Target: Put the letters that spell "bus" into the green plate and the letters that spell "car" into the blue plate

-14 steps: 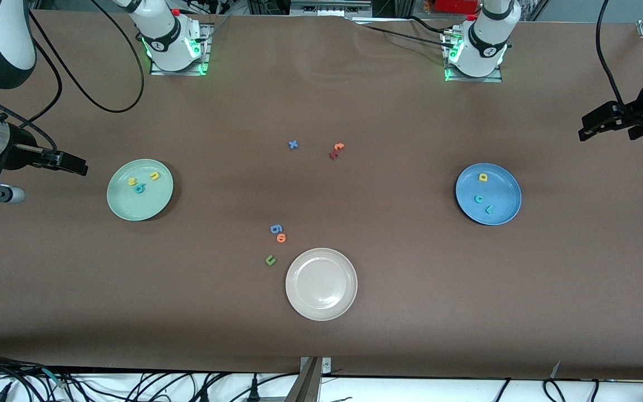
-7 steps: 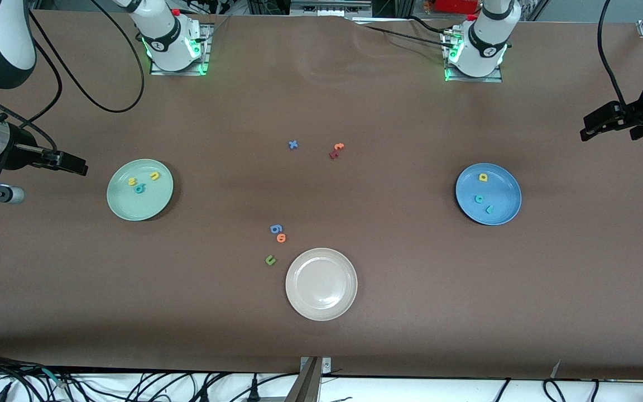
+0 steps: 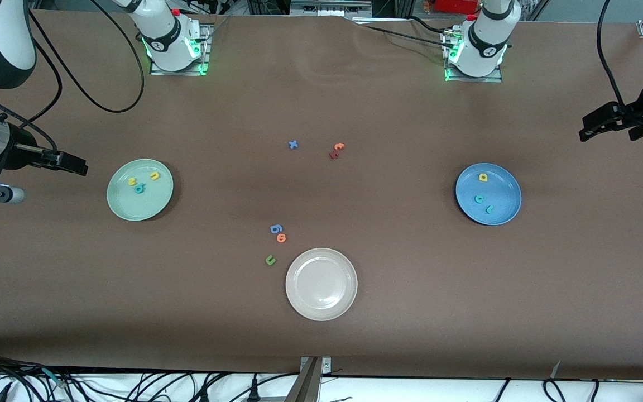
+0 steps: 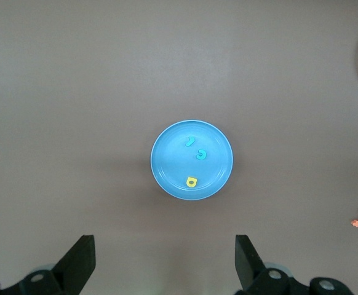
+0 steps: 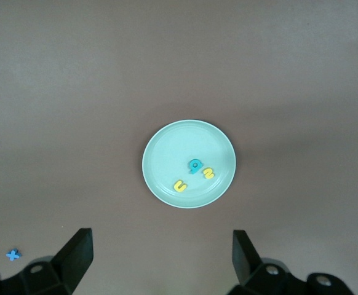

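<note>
The green plate [image 3: 140,190] at the right arm's end holds the yellow and teal "bus" letters [image 5: 195,172]. The blue plate [image 3: 488,194] at the left arm's end holds the "car" letters [image 4: 195,158]. The wrist views show each pair of fingers spread wide and empty: left gripper [image 4: 165,264] and right gripper [image 5: 160,261] hang high above their plates. The front view shows a white plate [image 3: 321,284] nearer the camera.

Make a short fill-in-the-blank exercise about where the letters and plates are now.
1. The yellow "a" lies in the ____ plate.
2. The teal "b" lies in the ____ plate.
3. The beige-white plate holds ____ letters.
4. The green "u" lies on the ____, beside the beige-white plate.

Missing words: blue; green; no; table
</note>
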Controlling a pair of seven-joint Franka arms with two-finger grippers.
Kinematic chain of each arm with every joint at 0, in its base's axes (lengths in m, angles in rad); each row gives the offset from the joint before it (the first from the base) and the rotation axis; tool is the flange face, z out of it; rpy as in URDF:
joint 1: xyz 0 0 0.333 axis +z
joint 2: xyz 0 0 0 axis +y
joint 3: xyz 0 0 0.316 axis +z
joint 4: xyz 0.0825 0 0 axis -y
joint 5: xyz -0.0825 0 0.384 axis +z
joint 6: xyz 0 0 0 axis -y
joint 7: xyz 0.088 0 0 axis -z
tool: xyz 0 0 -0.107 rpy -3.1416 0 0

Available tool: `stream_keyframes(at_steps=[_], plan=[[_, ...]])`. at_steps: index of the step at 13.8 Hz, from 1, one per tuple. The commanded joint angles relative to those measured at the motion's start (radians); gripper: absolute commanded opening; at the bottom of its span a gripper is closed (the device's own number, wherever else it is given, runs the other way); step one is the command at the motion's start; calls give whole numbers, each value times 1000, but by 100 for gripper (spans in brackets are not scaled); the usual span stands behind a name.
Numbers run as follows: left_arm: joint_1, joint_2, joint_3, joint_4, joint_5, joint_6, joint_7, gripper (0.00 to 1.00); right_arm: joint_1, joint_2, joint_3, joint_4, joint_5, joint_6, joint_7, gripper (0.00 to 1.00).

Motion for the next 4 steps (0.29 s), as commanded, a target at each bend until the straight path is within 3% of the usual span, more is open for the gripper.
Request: stream_keyframes(at_steps=[1, 4], plan=[[1, -6, -3, -11, 4, 13, 21, 100, -7, -19, 9, -14, -11, 0, -5, 100], [4, -6, -3, -8, 4, 13, 21, 100, -8, -19, 9, -14, -11, 0, -9, 100]])
